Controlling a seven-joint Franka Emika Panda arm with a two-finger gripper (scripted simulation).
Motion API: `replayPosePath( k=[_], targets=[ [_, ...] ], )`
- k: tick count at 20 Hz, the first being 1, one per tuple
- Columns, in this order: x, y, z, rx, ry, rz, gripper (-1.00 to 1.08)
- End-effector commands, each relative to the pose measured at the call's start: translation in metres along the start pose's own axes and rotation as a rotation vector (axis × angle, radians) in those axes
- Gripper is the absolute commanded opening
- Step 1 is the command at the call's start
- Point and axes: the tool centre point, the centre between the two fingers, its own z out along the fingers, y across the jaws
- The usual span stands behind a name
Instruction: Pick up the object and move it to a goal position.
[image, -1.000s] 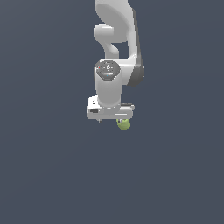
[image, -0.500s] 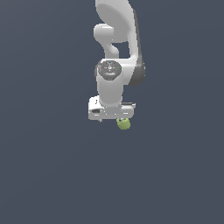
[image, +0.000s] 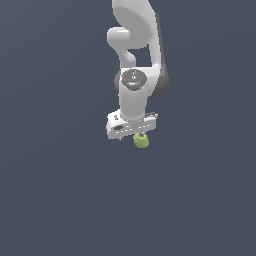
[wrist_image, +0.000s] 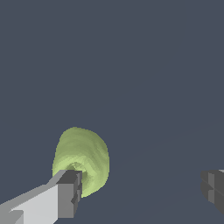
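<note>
The object (image: 141, 141) is a small yellow-green roundish lump, seen just under the white gripper (image: 134, 134) in the exterior view. In the wrist view the object (wrist_image: 82, 159) sits close by one grey fingertip (wrist_image: 70, 192), partly hidden by it. The other fingertip (wrist_image: 212, 190) stands far off across a wide gap. The gripper (wrist_image: 140, 192) is open and nothing lies between its jaws. Whether the near finger touches the lump, I cannot tell.
The white arm (image: 135, 45) comes down from the top of the exterior view. Around it there is only a plain dark grey-blue ground (image: 60, 200).
The arm and gripper have shifted slightly toward the exterior view's right. The object has stayed where it was.
</note>
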Motion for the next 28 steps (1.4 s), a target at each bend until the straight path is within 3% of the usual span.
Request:
replayPosePath(
  k=[1, 15, 28],
  targets=[
    [-0.002, -0.009, 0.003, -0.003, 0.006, -0.079, 1.0],
    [-0.017, -0.051, 0.018, -0.021, 0.036, -0.472, 1.0],
    [-0.02, -0.059, 0.024, -0.025, 0.041, -0.54, 1.0]
  ],
)
